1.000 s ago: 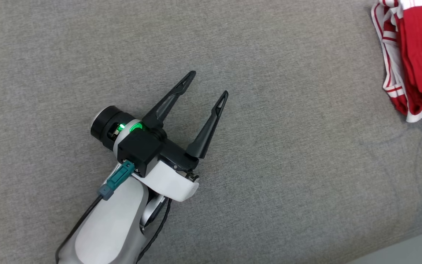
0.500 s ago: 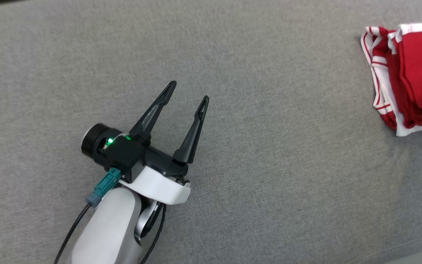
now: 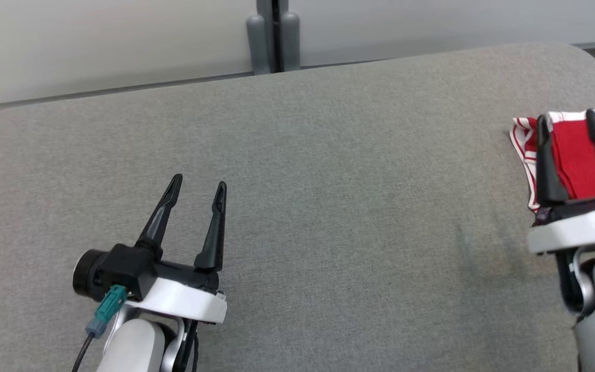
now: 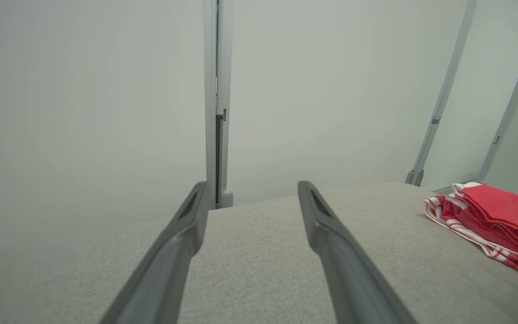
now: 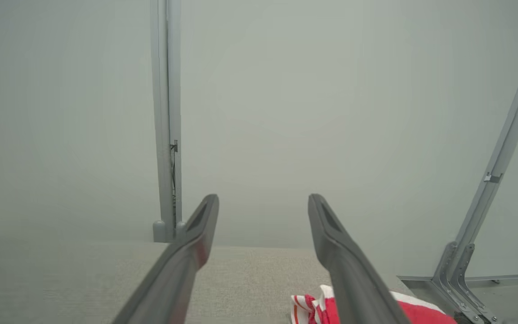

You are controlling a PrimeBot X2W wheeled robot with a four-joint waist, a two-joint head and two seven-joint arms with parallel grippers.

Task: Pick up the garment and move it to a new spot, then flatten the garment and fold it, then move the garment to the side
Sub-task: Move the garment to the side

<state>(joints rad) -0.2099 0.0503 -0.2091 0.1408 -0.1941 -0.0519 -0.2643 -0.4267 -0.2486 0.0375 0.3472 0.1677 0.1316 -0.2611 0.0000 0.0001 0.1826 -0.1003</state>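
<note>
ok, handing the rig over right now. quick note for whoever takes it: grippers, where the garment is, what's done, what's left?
Left gripper: open, empty, over the grey cushion at lower left of the head view.
Right gripper: open, empty, fingers just in front of the garment; contact cannot be told.
Garment: red with white striped trim, lying in a folded bundle at the cushion's right end.
Done: it looks folded and set to the side, with neither gripper holding it.
Left: probably nothing but backing the arms off. The fold's edges look a little uneven, so check it.
</note>
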